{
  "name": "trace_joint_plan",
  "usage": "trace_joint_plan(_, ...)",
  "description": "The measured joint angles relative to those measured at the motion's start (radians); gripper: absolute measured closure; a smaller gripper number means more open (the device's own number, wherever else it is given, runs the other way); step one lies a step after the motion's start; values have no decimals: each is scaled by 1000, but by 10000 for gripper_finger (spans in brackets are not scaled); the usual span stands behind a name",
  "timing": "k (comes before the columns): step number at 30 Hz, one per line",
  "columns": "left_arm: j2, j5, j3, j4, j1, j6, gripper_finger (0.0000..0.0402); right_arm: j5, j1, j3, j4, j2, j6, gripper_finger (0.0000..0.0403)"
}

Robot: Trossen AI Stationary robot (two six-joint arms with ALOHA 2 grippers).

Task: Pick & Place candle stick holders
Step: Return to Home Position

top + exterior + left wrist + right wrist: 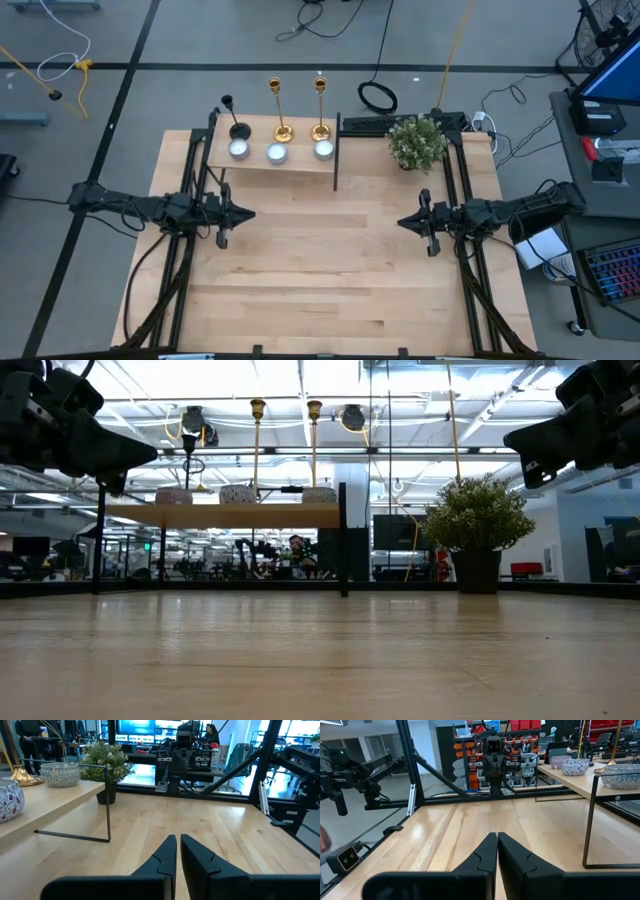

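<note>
Two gold candle stick holders (pixel 279 108) (pixel 320 105) and one black one (pixel 235 120) stand upright on their round bases on a raised wooden shelf (pixel 272 165) at the table's far side. They also show in the low view (pixel 257 445) (pixel 313 445) (pixel 190 455). My left gripper (pixel 247 213) hovers shut and empty over the table's left side. My right gripper (pixel 403 222) hovers shut and empty over the right side. Both are well clear of the shelf.
Three patterned bowls (pixel 276 153) sit along the shelf's front edge. A bushy green plant in a dark pot (pixel 417 142) stands at the far right. The shelf has thin black metal legs (pixel 335 160). Bare wooden tabletop (pixel 320 270) lies between and in front of the grippers.
</note>
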Motion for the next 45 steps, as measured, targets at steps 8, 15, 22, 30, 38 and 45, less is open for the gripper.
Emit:
trace_joint_plan(8, 0, 0, 0, 0, 0, 0, 371, 0, 0, 0, 0, 0, 0, 390)
trace_joint_plan(15, 0, 0, 0, 0, 0, 0, 371, 0, 0, 0, 0, 0, 0, 391)
trace_joint_plan(22, 0, 0, 0, 0, 0, 0, 371, 0, 0, 0, 0, 0, 0, 389)
trace_joint_plan(30, 0, -1, 0, 0, 0, 0, 371, 0, 0, 0, 0, 0, 0, 391)
trace_joint_plan(38, 0, -1, 0, 0, 0, 0, 371, 0, 0, 0, 0, 0, 0, 392)
trace_joint_plan(45, 0, -1, 0, 0, 0, 0, 371, 0, 0, 0, 0, 0, 0, 394)
